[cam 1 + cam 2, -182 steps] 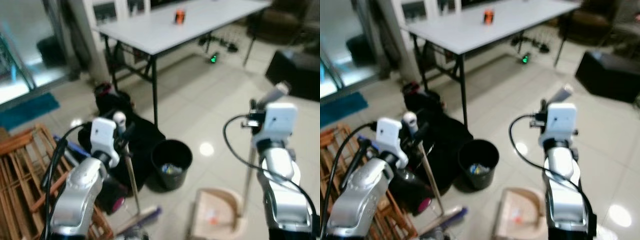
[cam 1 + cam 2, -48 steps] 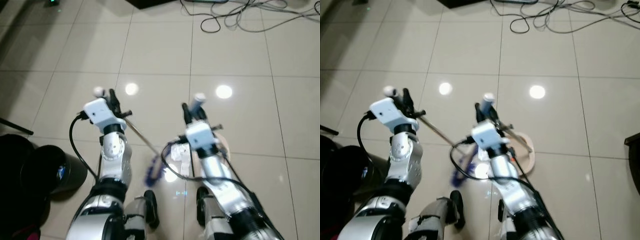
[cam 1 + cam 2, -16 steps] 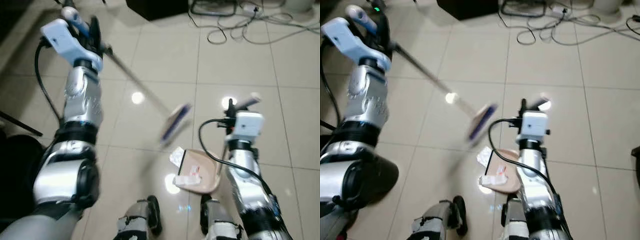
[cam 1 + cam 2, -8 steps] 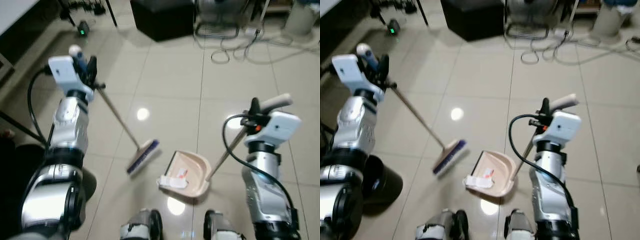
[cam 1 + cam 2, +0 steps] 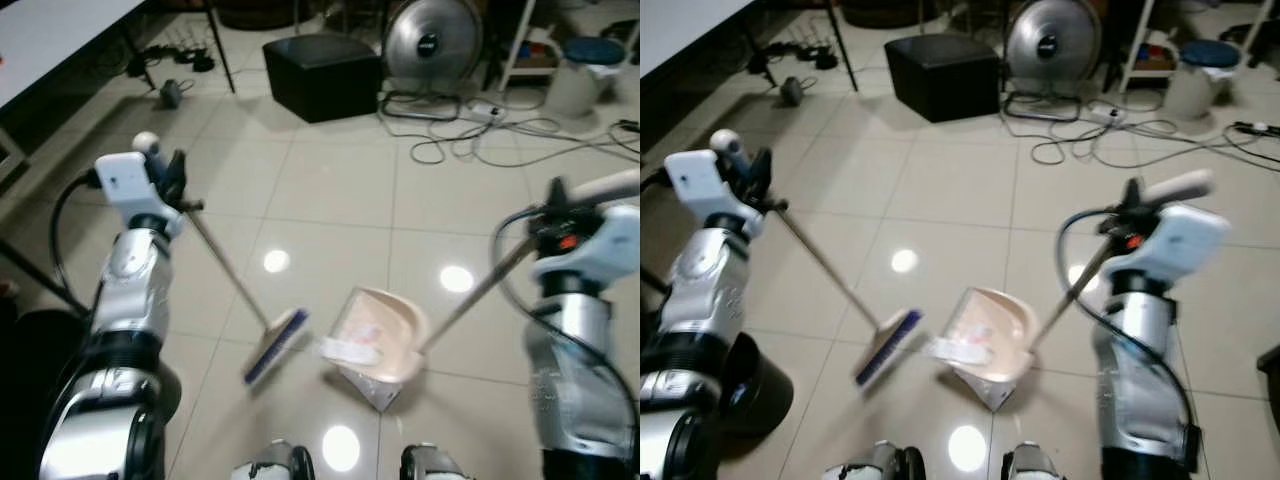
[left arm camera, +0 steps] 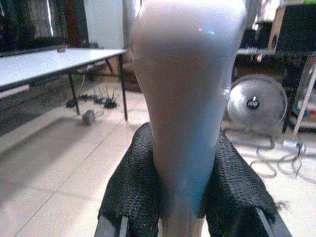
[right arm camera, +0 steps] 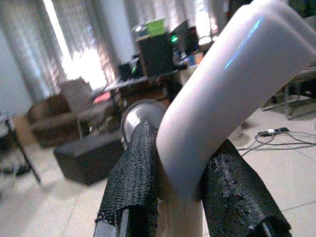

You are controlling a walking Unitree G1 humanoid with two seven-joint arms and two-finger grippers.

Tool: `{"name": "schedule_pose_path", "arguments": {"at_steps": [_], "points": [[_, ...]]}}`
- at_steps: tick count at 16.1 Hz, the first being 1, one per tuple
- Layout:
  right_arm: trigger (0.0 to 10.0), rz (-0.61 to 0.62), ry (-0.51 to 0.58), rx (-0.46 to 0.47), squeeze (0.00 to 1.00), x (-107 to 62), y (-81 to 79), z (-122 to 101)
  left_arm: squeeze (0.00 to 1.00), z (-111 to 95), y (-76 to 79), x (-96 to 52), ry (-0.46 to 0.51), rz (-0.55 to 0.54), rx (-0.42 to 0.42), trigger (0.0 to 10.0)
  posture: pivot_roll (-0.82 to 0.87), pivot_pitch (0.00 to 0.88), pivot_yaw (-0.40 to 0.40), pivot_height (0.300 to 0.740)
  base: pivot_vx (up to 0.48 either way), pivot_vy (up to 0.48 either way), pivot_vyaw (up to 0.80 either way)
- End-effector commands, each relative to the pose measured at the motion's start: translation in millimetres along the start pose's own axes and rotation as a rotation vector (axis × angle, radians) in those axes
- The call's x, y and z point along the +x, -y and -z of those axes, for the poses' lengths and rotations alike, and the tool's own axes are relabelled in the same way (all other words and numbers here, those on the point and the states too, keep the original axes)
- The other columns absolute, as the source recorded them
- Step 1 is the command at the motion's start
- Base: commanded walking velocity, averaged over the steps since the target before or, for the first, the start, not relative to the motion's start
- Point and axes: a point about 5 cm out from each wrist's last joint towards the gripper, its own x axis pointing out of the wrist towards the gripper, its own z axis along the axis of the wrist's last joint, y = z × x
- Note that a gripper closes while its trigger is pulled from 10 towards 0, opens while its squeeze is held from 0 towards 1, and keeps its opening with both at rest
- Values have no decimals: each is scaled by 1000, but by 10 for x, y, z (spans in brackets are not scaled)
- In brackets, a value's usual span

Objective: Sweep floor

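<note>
The left gripper (image 5: 172,185) was clenched on the top of the broom (image 5: 232,285), whose thin handle slanted down across the tiled floor (image 5: 330,200) to a blue-bristled head resting just in front of the robot's feet. In the left wrist view the pale handle end (image 6: 190,98) sat squeezed between the black padded fingers (image 6: 133,182). The right gripper (image 5: 1140,205) was grasping the long handle of the dustpan (image 5: 985,335); the right wrist view showed that handle's bent grip (image 7: 217,98) pinched between its fingers (image 7: 131,177). The beige dustpan sat tilted beside the broom head, with what looked like crumpled white paper (image 5: 958,350) at its mouth, though blur made that uncertain. Farther off stood a black ottoman (image 5: 322,62), a floor fan (image 5: 432,42) and tangled cables (image 5: 480,130).
</note>
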Motion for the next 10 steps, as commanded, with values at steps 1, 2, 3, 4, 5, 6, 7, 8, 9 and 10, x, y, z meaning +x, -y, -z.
{"name": "schedule_pose_path", "arguments": {"at_steps": [1,2,3,4,5,6,7,8,9,10], "points": [[10000,6,68,54,0,37,2,-187,0,-21,-116,-34,-16,-23,44,10000,-122,23,126,740,0,0,0],[10000,16,77,97,0,36,24,-259,0,32,-166,-91,-61,-21,51,10000,-121,19,129,740,0,0,0],[10000,20,84,138,0,38,34,-305,0,63,-183,-144,-88,-8,74,10000,-115,11,135,740,0,0,0],[10000,13,91,168,0,47,31,-344,0,79,-174,-191,-103,21,102,10000,-113,10,134,740,0,0,0],[10000,-2,89,188,0,58,18,-386,0,82,-147,-234,-110,48,124,10000,-106,3,134,740,0,0,0],[10000,-25,88,199,0,76,-13,-428,0,85,-120,-278,-108,59,136,10000,-105,0,137,740,0,0,0],[10000,-77,89,197,0,109,-85,-487,0,99,-79,-339,-109,90,141,10000,-106,0,140,740,0,0,0],[10000,-96,81,189,0,124,-113,-504,0,103,-61,-365,-112,104,144,10000,-107,0,141,740,0,0,0],[10000,-135,66,209,0,164,-190,-552,0,117,-12,-459,-116,137,138,10000,-102,0,141,740,0,0,0],[10000,-144,66,224,0,179,-217,-575,0,125,9,-507,-117,150,137,10000,-102,0,141,740,0,0,0]]}}
